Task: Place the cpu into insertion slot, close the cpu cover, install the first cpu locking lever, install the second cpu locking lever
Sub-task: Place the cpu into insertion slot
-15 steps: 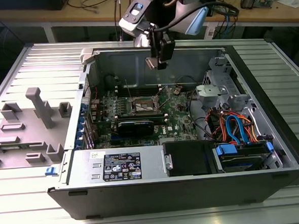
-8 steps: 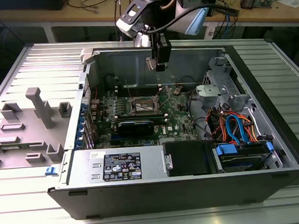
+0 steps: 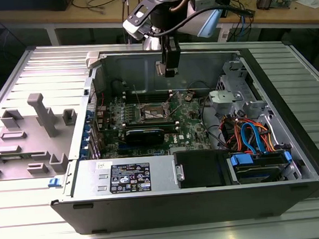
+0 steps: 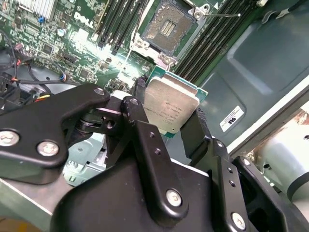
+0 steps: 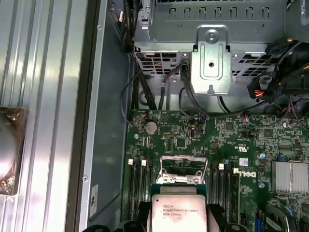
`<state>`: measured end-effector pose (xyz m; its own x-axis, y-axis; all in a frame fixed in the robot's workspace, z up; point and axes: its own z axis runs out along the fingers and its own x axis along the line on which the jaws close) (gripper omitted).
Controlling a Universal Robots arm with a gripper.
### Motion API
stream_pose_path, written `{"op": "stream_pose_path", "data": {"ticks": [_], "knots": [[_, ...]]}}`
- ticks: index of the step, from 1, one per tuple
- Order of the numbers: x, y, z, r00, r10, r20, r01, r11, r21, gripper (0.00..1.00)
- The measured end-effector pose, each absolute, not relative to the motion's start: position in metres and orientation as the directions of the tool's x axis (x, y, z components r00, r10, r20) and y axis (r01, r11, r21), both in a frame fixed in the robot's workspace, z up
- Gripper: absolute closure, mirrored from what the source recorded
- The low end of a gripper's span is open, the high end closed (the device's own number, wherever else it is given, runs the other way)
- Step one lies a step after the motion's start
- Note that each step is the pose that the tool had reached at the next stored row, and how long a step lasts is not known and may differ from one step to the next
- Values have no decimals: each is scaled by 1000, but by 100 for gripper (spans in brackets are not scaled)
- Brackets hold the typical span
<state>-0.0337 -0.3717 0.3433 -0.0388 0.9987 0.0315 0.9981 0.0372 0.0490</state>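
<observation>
Gripper [image 4: 170, 102] pinching cpu [image 4: 166, 110] by edges, hovering; insertion slot [image 3: 155, 113] lying at its 7 o'clock in exterior view; placing step underway, likely calling for square alignment

A ribbed aluminium table [image 3: 30, 225] is spread across the frame. An open computer case [image 3: 154, 209] is laid on it at centre and right. A grey moulded fixture [image 3: 35, 132] is set at left, a small blue clip [image 3: 54, 182] at its lower edge.
</observation>
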Motion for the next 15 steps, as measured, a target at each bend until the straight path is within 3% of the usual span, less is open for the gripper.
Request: {"op": "stream_pose_path", "data": {"ticks": [15], "knots": [[-34,-372,339,38,999,32,999,-39,23,46]]}}
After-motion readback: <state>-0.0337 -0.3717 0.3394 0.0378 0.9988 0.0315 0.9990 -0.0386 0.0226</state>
